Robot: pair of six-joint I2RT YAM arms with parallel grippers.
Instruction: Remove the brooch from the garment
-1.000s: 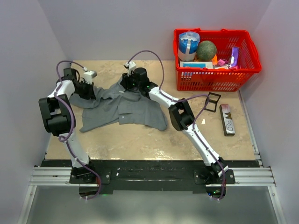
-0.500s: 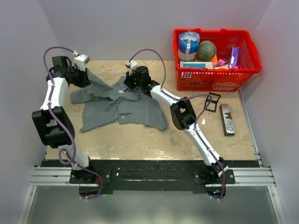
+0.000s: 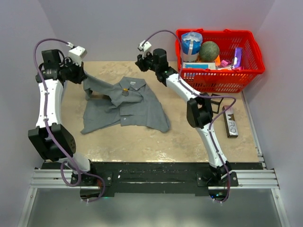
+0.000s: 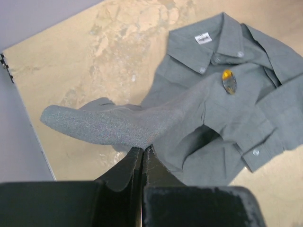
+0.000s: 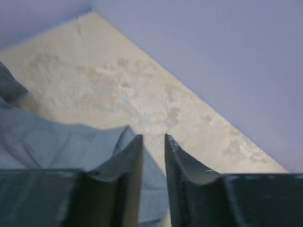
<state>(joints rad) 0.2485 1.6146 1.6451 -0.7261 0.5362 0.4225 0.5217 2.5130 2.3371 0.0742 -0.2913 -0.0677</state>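
Pale, mottled table point(image 3: 142, 137) under everything. Mid-table, a grey garment point(image 3: 137, 106), rumpled, front up, collar toward the far edge. One sleeve drawn up off the surface and out to the left.

At the far right corner, a red basket point(image 3: 218, 71) crammed with goods.

Clamped on the end of that raised sleeve, the left gripper point(image 4: 143, 150), fingers pressed together with the cloth pinched between them (high near the table's far left corner in the overhead view).

Above the table's far edge, beyond the collar and clear of the cloth, the right gripper point(image 5: 153, 138). Jaws a narrow slit apart, nothing between them, only the shirt below and bare tabletop seen through the gap.

Near the right edge, a dark oblong box point(image 3: 230, 121) lying flat.

Inside the collar, a white label point(image 4: 203, 38).

Smallest of all, the brooch point(image 4: 228, 81): gold-yellow, on the shirt's chest just below the collar, beside the row of pale buttons. Well apart from both grippers.
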